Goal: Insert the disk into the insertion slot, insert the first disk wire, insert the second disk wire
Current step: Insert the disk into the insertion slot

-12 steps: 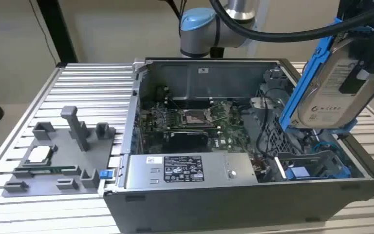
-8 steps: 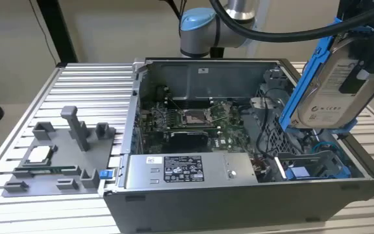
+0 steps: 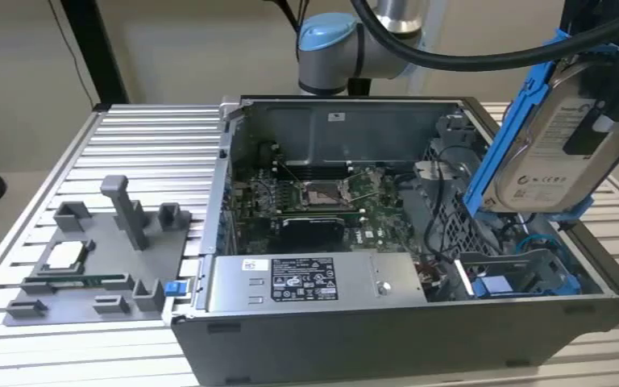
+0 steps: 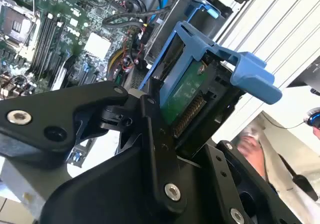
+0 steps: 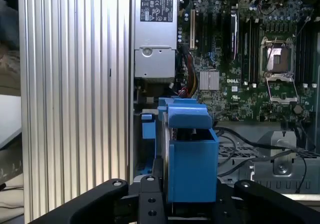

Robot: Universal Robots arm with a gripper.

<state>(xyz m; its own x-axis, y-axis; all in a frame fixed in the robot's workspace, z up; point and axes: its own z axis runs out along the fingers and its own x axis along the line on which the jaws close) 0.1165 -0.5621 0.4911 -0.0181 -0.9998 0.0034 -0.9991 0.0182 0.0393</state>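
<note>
The disk (image 3: 551, 145), a silver-grey drive with a white label in a bright blue frame, hangs tilted nearly upright above the open computer case's corner at the exterior view's right. My gripper (image 3: 598, 121) is shut on it, its black fingers clamping both flat faces. In the second wrist view the disk (image 4: 187, 92) shows its green board and connector between the fingers (image 4: 150, 129). In the first wrist view its blue frame (image 5: 190, 159) fills the grip. The insertion slot (image 3: 525, 274), a grey bay with blue rails, lies below the disk inside the case.
The grey labelled power-supply box (image 3: 309, 282) lines the case's front wall. The motherboard (image 3: 321, 201) lies deeper in, with black cables (image 3: 438, 222) beside the perforated cage. A grey fixture plate (image 3: 94, 258) sits on the ribbed table (image 3: 148, 145). A person (image 4: 255, 151) is nearby.
</note>
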